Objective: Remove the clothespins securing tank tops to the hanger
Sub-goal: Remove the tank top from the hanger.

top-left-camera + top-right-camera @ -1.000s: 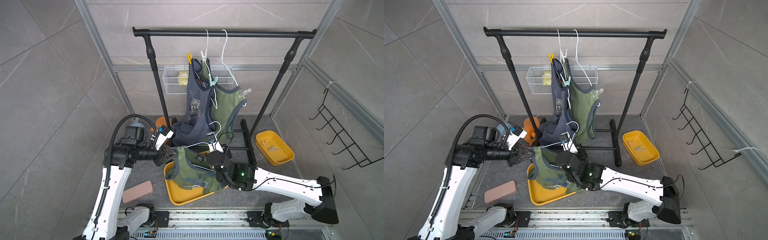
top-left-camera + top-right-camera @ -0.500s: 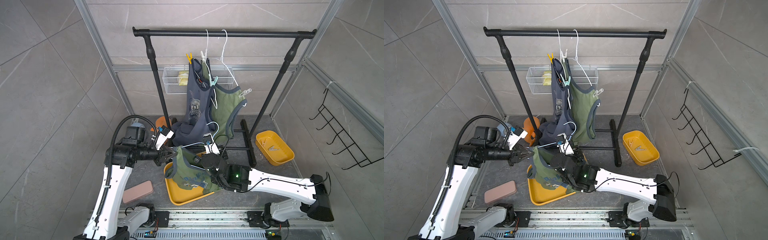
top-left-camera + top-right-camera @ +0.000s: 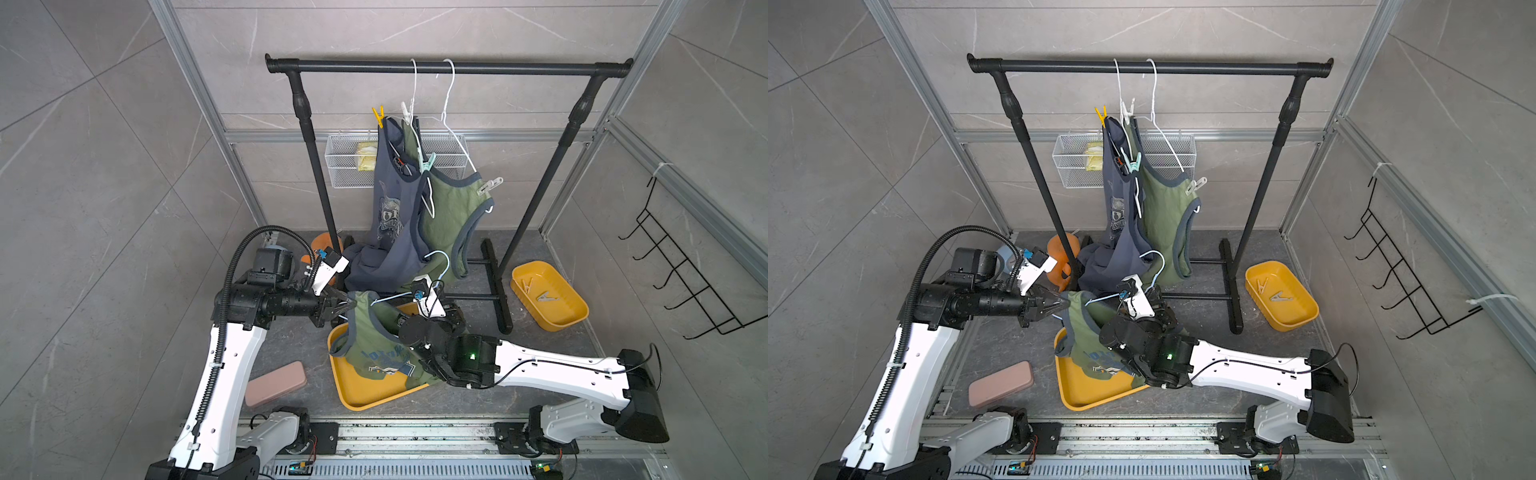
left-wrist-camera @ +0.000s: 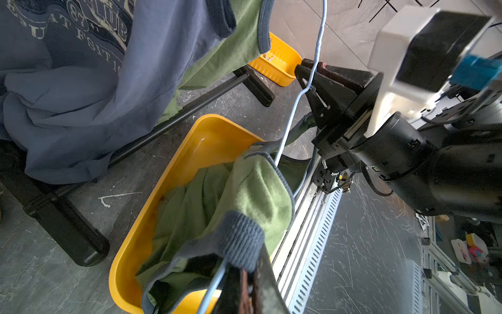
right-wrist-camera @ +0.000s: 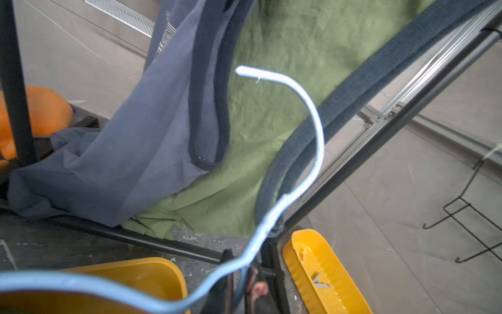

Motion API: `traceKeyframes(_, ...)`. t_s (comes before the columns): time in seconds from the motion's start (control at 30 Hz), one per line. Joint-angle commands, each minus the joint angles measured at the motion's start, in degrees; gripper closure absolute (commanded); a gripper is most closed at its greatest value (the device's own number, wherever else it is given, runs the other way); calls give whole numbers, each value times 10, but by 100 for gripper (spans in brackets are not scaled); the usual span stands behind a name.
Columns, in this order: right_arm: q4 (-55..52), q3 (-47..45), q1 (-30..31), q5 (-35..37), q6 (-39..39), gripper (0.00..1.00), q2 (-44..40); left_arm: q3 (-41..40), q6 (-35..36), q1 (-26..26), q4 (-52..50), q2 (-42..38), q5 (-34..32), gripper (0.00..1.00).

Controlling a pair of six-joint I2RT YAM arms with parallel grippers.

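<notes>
The clothespins (image 3: 428,163) I can see, one yellow, two white and one mint, are clipped high on the hanging tops (image 3: 449,216) under the rail (image 3: 519,66). Two more lie in the small yellow bin (image 3: 577,320). I see no pin on the olive tank top (image 3: 374,345) I'm working. My left gripper (image 3: 347,306) is pinched tight on its ribbed blue-grey strap edge, just beside the thin pale-blue wire hanger (image 5: 312,114). My right gripper (image 4: 308,77) is clamped on the hanger's neck. My worry is that pulling soft, stretchy jersey along springy wire could bend the hanger, twist it in the jaws, or snag the strap at the shoulder. The cloth droops into the glossy yellow tray (image 3: 361,401) and could drag it.
</notes>
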Motion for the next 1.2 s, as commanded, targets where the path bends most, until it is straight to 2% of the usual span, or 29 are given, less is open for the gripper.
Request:
traceKeyframes(0.0, -188, 16, 4, 66, 161, 100, -10, 28, -10, 1, 8, 7, 19, 100)
traceKeyframes(0.07, -325, 47, 4, 76, 290, 100, -2, 30, -13, 3, 8, 11, 18, 100)
traceKeyframes(0.13, -525, 92, 4, 87, 475, 100, 20, 29, -19, 6, 12, 15, 14, 100)
traceKeyframes(0.2, -777, 146, 6, 99, 742, 100, 64, 27, -24, 8, 18, 17, 5, 100)
traceKeyframes(0.23, -825, 156, 7, 107, 779, 100, 81, 26, -25, 9, 20, 18, 2, 100)
traceKeyframes(0.4, -827, 194, 8, 103, 758, 100, 127, 12, -22, 10, 24, 13, 7, 100)
traceKeyframes(0.63, -825, 207, 7, 99, 748, 100, 87, -8, -9, 11, 22, -3, -11, 100)
traceKeyframes(0.9, -823, 281, 8, 83, 662, 100, 79, -19, 69, 11, -37, -16, 28, 100)
traceKeyframes(1.17, -822, 394, 10, 74, 566, 100, 130, -53, 85, 11, -27, 2, 10, 100)
